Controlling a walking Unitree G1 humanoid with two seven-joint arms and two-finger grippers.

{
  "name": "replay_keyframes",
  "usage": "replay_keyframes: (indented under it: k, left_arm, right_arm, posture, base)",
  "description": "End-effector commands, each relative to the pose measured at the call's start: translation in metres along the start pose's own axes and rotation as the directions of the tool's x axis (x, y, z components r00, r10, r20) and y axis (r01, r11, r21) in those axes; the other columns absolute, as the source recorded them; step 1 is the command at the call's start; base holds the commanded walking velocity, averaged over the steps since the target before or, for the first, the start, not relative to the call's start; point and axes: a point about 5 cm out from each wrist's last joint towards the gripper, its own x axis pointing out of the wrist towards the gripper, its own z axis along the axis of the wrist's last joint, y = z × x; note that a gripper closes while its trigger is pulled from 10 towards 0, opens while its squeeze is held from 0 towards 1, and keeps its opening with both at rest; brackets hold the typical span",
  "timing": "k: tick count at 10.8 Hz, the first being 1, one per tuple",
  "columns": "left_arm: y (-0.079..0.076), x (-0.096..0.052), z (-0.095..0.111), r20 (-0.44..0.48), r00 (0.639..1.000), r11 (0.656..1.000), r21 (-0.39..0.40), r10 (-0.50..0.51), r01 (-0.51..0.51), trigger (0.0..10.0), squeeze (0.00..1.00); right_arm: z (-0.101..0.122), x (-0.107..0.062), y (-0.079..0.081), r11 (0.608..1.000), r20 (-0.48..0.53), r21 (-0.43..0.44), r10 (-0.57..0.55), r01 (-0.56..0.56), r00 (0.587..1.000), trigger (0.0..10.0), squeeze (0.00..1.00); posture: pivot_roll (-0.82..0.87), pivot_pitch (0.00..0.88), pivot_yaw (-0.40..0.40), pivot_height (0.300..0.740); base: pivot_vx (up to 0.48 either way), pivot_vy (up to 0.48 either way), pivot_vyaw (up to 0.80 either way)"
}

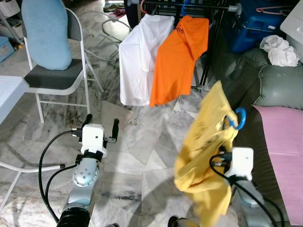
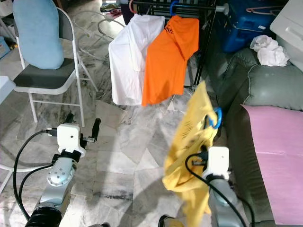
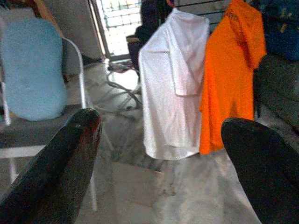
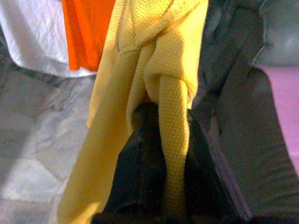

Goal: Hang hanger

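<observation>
A yellow shirt (image 1: 208, 146) hangs on a hanger whose blue hook (image 1: 240, 118) sticks out at its top. My right gripper (image 4: 161, 121) is shut on the hanger through the yellow fabric, holding it up beside the sofa; the cloth hides the fingers in the eye views. Farther ahead stands a black clothes rack (image 1: 189, 6) carrying a white shirt (image 1: 139, 61) and an orange shirt (image 1: 180, 56). My left gripper (image 1: 101, 125) is open and holds nothing, low on the left, pointing towards the rack; its fingers (image 3: 56, 168) frame the two hung shirts.
A white folding chair (image 1: 61, 75) with a blue cushion (image 1: 46, 33) stands at the left, with a white table edge (image 1: 9, 90) nearer. A grey sofa (image 1: 279, 85) with a pink blanket (image 1: 284, 146) lines the right. Behind it are a white cloth (image 1: 279, 49) and a blue box (image 1: 255, 23).
</observation>
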Motion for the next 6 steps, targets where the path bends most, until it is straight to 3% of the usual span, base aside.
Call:
replay_keyframes:
  k: [1,3,6]
  left_arm:
    - [-0.002,0.002,0.003,0.004,1.000,1.000,-0.012,-0.028,0.028,10.0,0.00]
    - [-0.011,0.003,0.005,0.011,0.996,0.996,-0.023,-0.086,0.086,10.0,0.00]
    - [-0.013,0.002,0.002,-0.017,0.993,0.992,-0.045,-0.120,0.119,10.0,0.00]
  right_arm:
    - [0.012,0.003,-0.003,1.000,0.051,-0.006,-0.022,0.023,0.998,10.0,0.00]
    - [0.011,0.004,-0.006,0.998,0.034,0.015,-0.060,0.060,0.998,10.0,0.00]
    - [0.011,0.003,-0.005,0.998,0.022,0.009,-0.057,0.057,0.998,10.0,0.00]
  posture:
    - [-0.12,0.091,-0.036,0.740]
    - [-0.13,0.086,-0.029,0.740]
    - [-0.14,0.081,-0.028,0.740]
  base:
    - [0.000,0.000,0.00]
    - [0.137,0.000,0.00]
    - [0.375,0.000,-0.17]
